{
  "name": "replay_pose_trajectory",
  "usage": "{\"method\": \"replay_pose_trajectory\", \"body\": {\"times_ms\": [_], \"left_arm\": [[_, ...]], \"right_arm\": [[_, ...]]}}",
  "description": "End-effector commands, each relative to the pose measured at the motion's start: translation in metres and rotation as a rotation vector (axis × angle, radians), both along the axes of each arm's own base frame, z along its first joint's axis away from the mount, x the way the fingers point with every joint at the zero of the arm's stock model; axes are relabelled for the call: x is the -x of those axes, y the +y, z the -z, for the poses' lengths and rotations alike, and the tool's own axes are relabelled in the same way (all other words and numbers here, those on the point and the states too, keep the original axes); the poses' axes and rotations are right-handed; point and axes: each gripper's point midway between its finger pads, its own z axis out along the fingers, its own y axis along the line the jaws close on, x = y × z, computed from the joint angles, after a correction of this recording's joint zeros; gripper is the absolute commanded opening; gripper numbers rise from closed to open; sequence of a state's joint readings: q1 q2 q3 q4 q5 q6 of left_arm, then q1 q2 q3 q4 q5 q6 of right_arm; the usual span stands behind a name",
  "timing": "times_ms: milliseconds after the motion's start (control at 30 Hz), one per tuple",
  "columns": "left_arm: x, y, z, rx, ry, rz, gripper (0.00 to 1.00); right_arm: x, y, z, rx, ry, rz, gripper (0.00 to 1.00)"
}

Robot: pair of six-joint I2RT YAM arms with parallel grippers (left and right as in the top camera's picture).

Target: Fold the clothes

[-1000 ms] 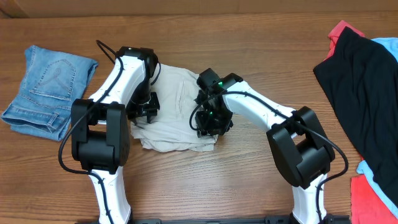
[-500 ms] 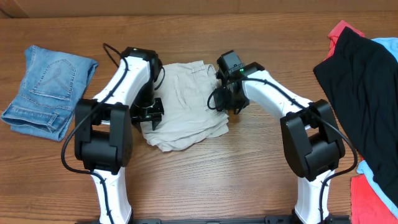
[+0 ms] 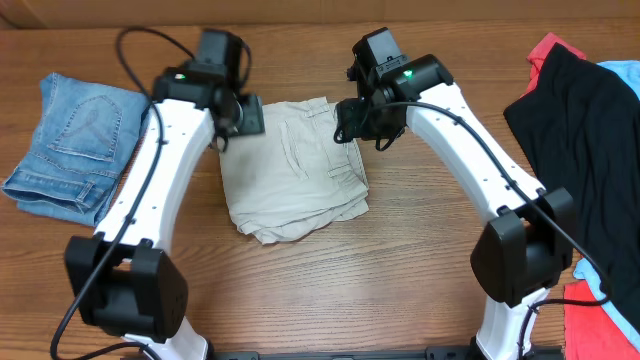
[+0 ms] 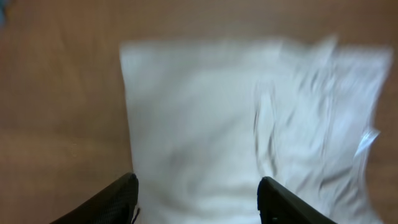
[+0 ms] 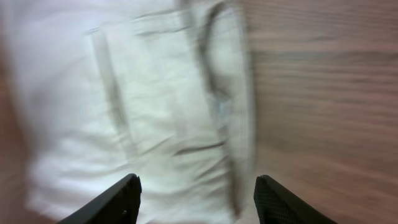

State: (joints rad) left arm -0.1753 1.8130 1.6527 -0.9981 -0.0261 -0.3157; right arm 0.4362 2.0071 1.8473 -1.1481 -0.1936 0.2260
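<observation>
Where the brown, streaky-grained wooden table (image 3: 400, 280) shows bare at its middle, the pale beige khaki shorts (image 3: 295, 175) lie folded into a rough upright rectangle. They are a soft, matte woven cloth with raised seams and a pocket edge running along the 12-to-6 line, and loose rumpled layers stick out unevenly at the 6 o'clock edge. The left gripper (image 3: 243, 117), on a glossy white arm with black joints, hangs over the bundle's 11 o'clock corner, and the right gripper (image 3: 353, 122) hangs over its 1 o'clock corner; from above I cannot tell whether either touches the cloth. In the left wrist view the black, rounded fingers (image 4: 118, 200) stand spread wide with nothing pinched, and only the shorts fill the gap, smooth toward 9 o'clock and creased toward 3 o'clock. The right wrist view shows much the same: fingers (image 5: 119, 198) splayed apart and empty above a flat stitched band and fine wrinkles, with wood grain at 3 o'clock. Both wrist views are blurred, so any label or print is unreadable. Well apart at 9 o'clock from the shorts lies a folded pair of light blue denim jeans (image 3: 75, 150), a stitched back pocket facing up. At 3 o'clock, by the table's edge, a smooth black garment (image 3: 580, 130) is draped across red cloth (image 3: 550, 48) and pale blue cloth (image 3: 622, 75).
</observation>
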Motion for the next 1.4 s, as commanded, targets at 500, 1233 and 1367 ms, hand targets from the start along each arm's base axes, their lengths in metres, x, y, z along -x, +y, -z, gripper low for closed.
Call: {"method": "replay_pose_trajectory", "body": {"times_ms": [500,1233,1367], "left_arm": [[-0.067,0.032,0.148,0.04,0.079,0.113,0.64],[0.093,0.029,0.144,0.082,0.75,-0.021,0.36],[0.072,0.025,0.129,0.108,0.625,0.011,0.4]], "right_arm": [[0.076,0.073,0.094,-0.175,0.33,-0.1,0.63],[-0.007,-0.034,0.151,0.108,0.123,0.006,0.62],[-0.006,-0.034,0.151,0.11,0.127,0.003,0.62]]}}
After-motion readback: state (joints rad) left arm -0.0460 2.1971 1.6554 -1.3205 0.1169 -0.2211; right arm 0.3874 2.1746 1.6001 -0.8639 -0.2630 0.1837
